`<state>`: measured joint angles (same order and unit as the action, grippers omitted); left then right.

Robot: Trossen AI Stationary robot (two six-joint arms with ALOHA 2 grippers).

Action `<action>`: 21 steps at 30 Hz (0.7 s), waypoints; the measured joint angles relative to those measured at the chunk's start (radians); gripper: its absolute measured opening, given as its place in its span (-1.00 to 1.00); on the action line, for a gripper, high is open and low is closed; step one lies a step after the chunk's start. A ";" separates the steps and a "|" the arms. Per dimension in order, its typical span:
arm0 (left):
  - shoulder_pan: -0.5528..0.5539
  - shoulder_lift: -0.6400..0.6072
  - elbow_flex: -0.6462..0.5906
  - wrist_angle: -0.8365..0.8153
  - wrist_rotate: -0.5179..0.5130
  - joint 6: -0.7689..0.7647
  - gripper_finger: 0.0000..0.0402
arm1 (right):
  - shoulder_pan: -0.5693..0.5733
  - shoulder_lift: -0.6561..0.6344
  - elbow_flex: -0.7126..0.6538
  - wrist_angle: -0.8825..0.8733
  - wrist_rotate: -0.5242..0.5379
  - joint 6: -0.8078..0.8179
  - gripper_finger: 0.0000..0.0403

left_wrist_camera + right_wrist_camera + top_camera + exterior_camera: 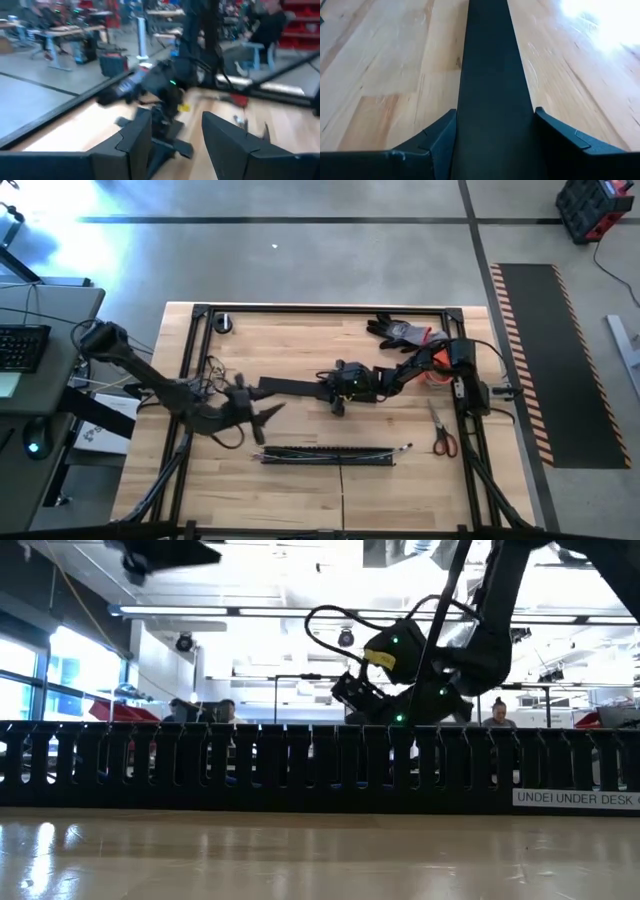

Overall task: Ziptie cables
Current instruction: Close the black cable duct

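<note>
Cables [330, 447]: one thin pale bundle, lying along the far edge of the channel at the table's near middle, one tip poking past the channel's right end. No claw touches it.

Table [300, 500]: one, wood top, black frame.

Arms: two. Left claw [266, 422] hovers left of centre, just beyond the channel's left end. Its fingers stand well apart with nothing between them. Right claw [495, 145] is at mid-table, reaching leftward. Its jaws press both edges of the strip.

Channel [325, 456]: one, long, black, slotted. The low view shows it as a wall of slots across the whole width. White label [575, 798] at its right end reads "UNDEI UNDER DESK", then is cut off.

Strip [290, 386]: one, wide, flat, black, running leftward from the right claw.

Glove [400, 332]: grey and black with red, far right corner.

Scissors [444, 440]: one pair, red handles, right side.

Disc [223, 323]: one, small, dark, far left corner.
</note>
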<state>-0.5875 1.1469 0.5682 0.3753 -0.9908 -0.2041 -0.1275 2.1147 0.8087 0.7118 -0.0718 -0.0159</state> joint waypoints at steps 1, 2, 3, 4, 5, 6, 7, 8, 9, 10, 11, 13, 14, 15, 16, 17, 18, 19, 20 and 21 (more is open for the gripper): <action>-0.015 -0.028 -0.001 -0.012 -0.030 0.004 -0.22 | 0.006 -0.021 -0.005 -0.010 0.006 -0.002 0.03; -0.026 -0.056 -0.001 -0.023 -0.048 0.008 -0.22 | 0.013 -0.045 -0.007 -0.033 0.014 -0.003 0.03; -0.037 -0.082 0.000 -0.041 -0.061 0.014 -0.22 | 0.021 -0.066 -0.009 -0.055 0.021 -0.008 0.03; -0.049 -0.108 -0.001 -0.062 -0.068 0.015 -0.22 | 0.030 -0.091 -0.015 -0.077 0.026 -0.013 0.03; -0.059 -0.132 -0.001 -0.085 -0.069 0.015 -0.22 | 0.037 -0.116 -0.015 -0.106 0.029 -0.022 0.03; -0.067 -0.152 -0.001 -0.109 -0.070 0.008 -0.22 | 0.045 -0.139 -0.014 -0.128 0.030 -0.030 0.03; -0.074 -0.171 -0.001 -0.134 -0.071 -0.008 -0.22 | 0.054 -0.169 -0.014 -0.150 0.043 -0.037 0.03; -0.079 -0.187 -0.001 -0.161 -0.070 -0.031 -0.22 | 0.063 -0.199 -0.013 -0.173 0.057 -0.042 0.03; -0.085 -0.204 -0.001 -0.199 -0.068 -0.055 -0.22 | 0.072 -0.224 -0.012 -0.187 0.067 -0.045 0.03; -0.090 -0.221 -0.001 -0.231 -0.062 -0.075 -0.22 | 0.083 -0.249 -0.010 -0.203 0.078 -0.047 0.03; -0.092 -0.232 -0.001 -0.257 -0.058 -0.091 -0.22 | 0.094 -0.274 -0.010 -0.224 0.087 -0.046 0.03; -0.095 -0.244 -0.001 -0.316 -0.053 -0.122 -0.22 | 0.119 -0.318 -0.010 -0.243 0.102 -0.036 0.03; -0.097 -0.248 -0.001 -0.346 -0.047 -0.134 -0.22 | 0.133 -0.343 -0.010 -0.254 0.115 -0.027 0.03; -0.098 -0.251 -0.001 -0.369 -0.040 -0.149 -0.22 | 0.148 -0.365 -0.010 -0.269 0.129 -0.014 0.03; -0.098 -0.253 -0.001 -0.382 -0.033 -0.162 -0.22 | 0.165 -0.384 -0.008 -0.288 0.140 -0.001 0.03; -0.096 -0.253 -0.001 -0.395 -0.022 -0.174 -0.23 | 0.183 -0.401 -0.007 -0.313 0.153 0.019 0.03; -0.093 -0.253 -0.001 -0.410 0.001 -0.183 -0.24 | 0.201 -0.415 -0.007 -0.342 0.162 0.036 0.03; -0.089 -0.252 -0.001 -0.417 0.025 -0.188 -0.26 | 0.221 -0.424 -0.007 -0.362 0.170 0.058 0.03; -0.085 -0.250 -0.001 -0.417 0.049 -0.190 -0.31 | 0.241 -0.432 -0.006 -0.374 0.168 0.081 0.03; -0.081 -0.249 -0.001 -0.412 0.070 -0.192 -0.37 | 0.263 -0.435 0.002 -0.392 0.170 0.103 0.03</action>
<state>-0.6688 0.8982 0.5674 -0.0362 -0.9212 -0.3962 0.1354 1.6793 0.8105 0.3199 0.0980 0.0875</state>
